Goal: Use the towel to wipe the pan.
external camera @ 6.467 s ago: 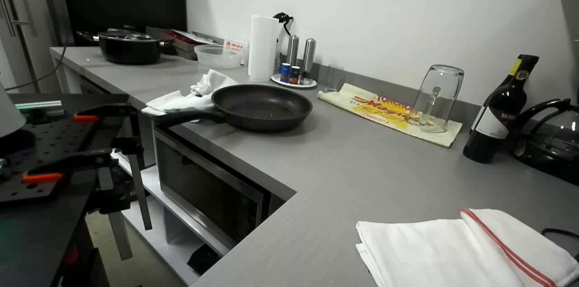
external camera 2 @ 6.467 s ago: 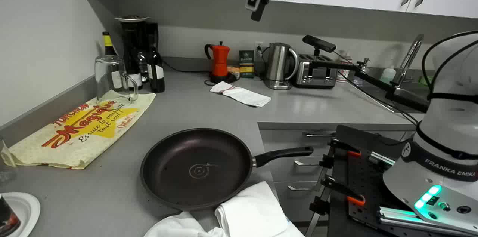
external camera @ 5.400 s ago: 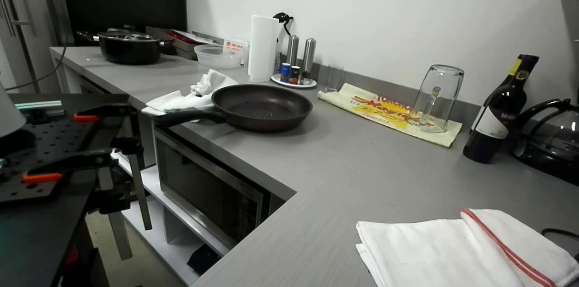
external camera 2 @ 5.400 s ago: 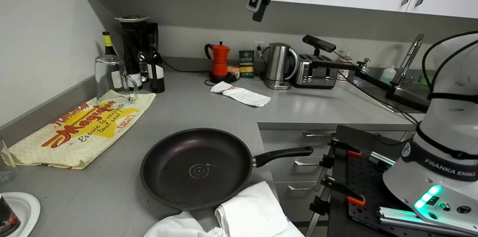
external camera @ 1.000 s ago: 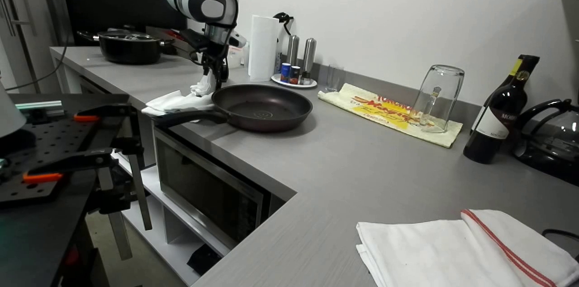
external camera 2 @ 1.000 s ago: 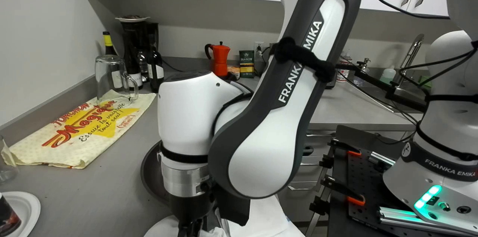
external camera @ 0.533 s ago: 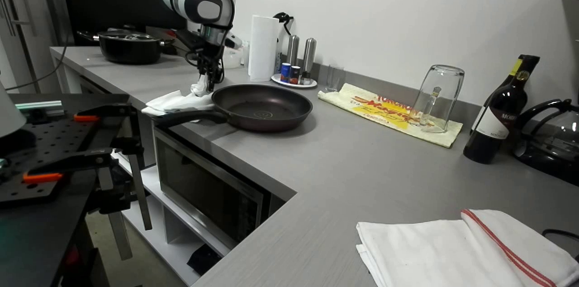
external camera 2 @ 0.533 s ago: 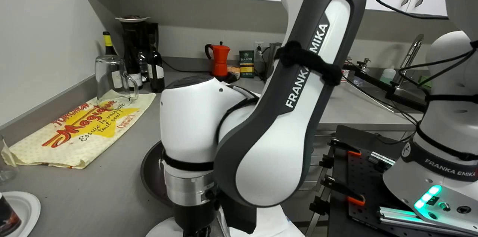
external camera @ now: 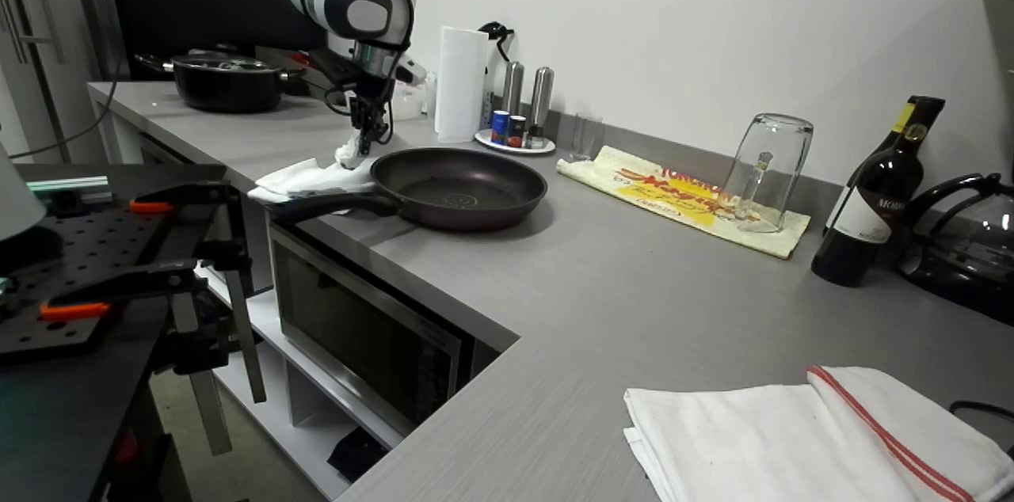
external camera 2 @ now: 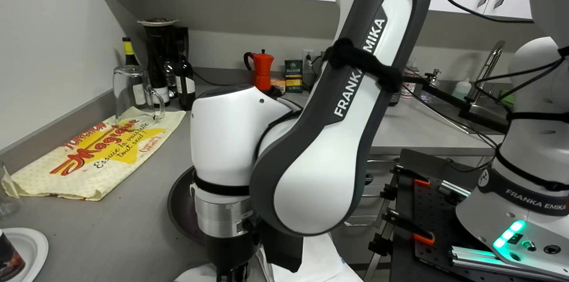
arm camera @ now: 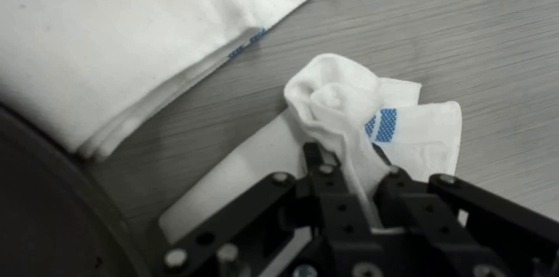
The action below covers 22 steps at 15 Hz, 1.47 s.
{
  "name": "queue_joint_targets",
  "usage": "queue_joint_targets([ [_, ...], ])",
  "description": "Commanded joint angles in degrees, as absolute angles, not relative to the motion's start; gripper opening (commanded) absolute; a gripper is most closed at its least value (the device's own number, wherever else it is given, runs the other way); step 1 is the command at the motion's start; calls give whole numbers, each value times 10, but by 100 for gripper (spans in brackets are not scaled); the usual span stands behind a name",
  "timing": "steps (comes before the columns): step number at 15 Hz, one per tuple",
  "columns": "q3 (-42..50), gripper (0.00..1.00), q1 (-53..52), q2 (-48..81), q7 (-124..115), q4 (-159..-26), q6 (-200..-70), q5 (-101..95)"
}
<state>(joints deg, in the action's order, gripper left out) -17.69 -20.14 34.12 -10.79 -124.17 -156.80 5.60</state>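
The towel [arm camera: 336,98], white with blue stripes, is crumpled upward into a bunch on the counter. My gripper [arm camera: 346,154] points down and is shut on that bunch; folds of cloth run between both fingers [arm camera: 312,154]. In an exterior view the gripper [external camera: 360,142] is low beside the dark frying pan [external camera: 459,193], with the pinched towel [external camera: 347,154] under it. The pan's edge [arm camera: 56,207] fills the lower left of the wrist view. In an exterior view my arm hides most of the pan [external camera 2: 182,213], and the fingertips are below the frame.
A folded white cloth [arm camera: 131,36] lies next to the towel, close to the pan. The pan's handle [external camera: 333,205] points toward the counter edge. Behind stand a paper towel roll [external camera: 462,86] and a plate with shakers [external camera: 515,142]. A red-striped cloth [external camera: 800,431] lies in front.
The arm has come down from above to the towel since the oldest frames. Over the last second the fingers have closed on the bunched cloth, with slight shifts of the arm. The pan has not moved.
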Motion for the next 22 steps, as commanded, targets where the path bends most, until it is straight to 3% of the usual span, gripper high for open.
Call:
queue_joint_targets([
  [1, -220, 4, -161, 280, -75, -1263, -1526, 101],
  [6, -287, 3, -88, 168, 3, -1253, -1400, 219],
  [12, -169, 3, -87, 59, 17, -1263, -1371, 133],
  [22, -48, 3, -70, 132, 1, -1257, -1466, -100],
])
